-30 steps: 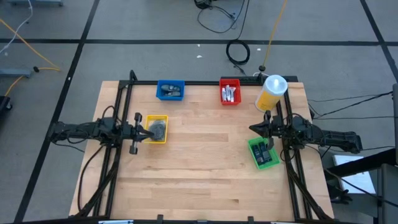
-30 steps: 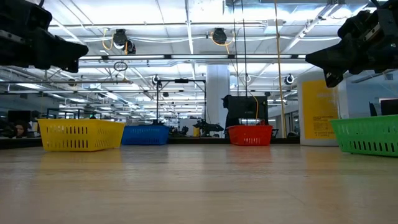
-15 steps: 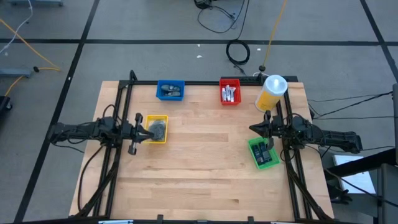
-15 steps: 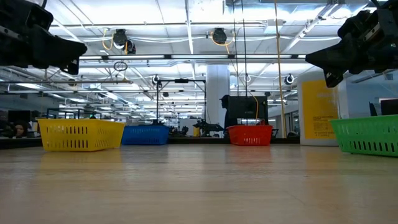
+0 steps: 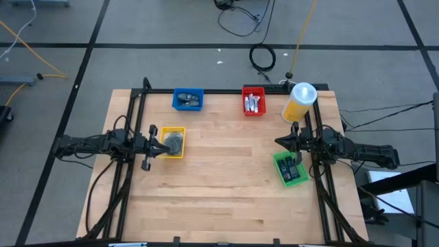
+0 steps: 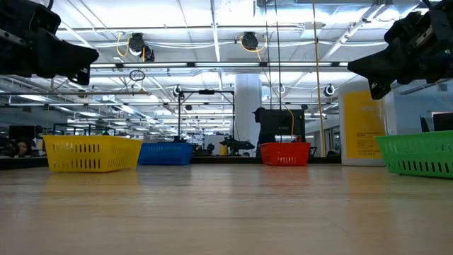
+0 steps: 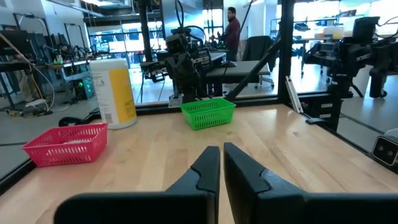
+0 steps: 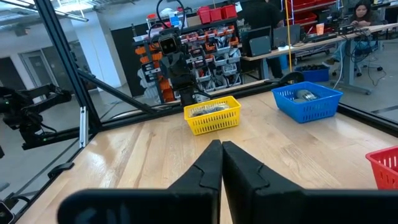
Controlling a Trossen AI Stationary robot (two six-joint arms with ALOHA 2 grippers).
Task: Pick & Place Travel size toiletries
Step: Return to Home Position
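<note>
High view shows the travel size toiletries sorted into four bins: grey discs (image 5: 175, 142) in the yellow bin (image 5: 173, 129), dark pieces in the blue bin (image 5: 187, 91), white tubes (image 5: 254, 103) in the red bin (image 5: 245, 103), and dark packets (image 5: 292, 169) in the green bin (image 5: 276, 165). No loose item shows on the tabletop (image 5: 226, 185), so you are most likely at the closing step, bringing both arms home.

The left jaws hang over the yellow bin, and each wrist view shows its dark fingers (image 7: 208, 163) pressed nearly together with nothing between them. The right jaws, likewise closed and empty, sit over the table just beyond the green bin's far end.

Any move from here calls for pulling each arm straight back along its own side. Mind the tall yellow canister (image 5: 300, 103) near the right arm (image 5: 343, 147), and the yellow bin close to the left arm (image 5: 103, 144): a sideways swing could nudge either.
</note>
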